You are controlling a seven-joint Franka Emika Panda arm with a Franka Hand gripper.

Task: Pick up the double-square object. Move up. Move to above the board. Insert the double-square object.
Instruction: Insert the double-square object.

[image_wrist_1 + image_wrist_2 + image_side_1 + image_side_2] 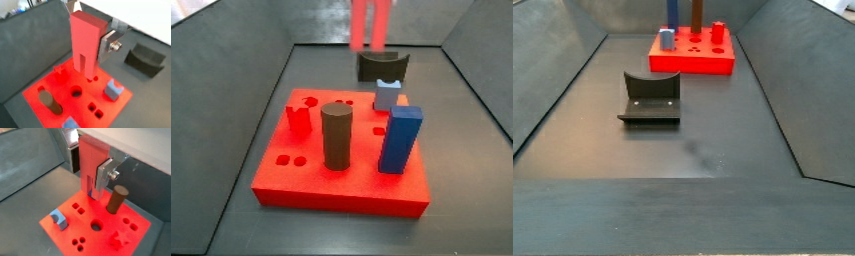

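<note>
My gripper (91, 49) is shut on the double-square object (85, 35), a slim red-orange post with a slot in its lower end. It hangs upright, well above the board (67, 82). One silver finger (107, 46) shows on its side; the other finger shows on the opposite side. In a wrist view the gripper (92, 175) holds the post (90, 155) over the board's (67, 230) edge, near a pair of small square holes (78, 208). In a side view the post (372, 25) hangs high behind the board (305, 175); the gripper is out of that view.
On the board stand a dark brown cylinder (335, 136), a tall blue square block (402, 140), a small blue-grey piece (386, 96) and a stubby red notched piece (299, 118). A dark grey curved block (381, 66) sits on the floor beside the board (687, 63). Grey walls enclose the bin.
</note>
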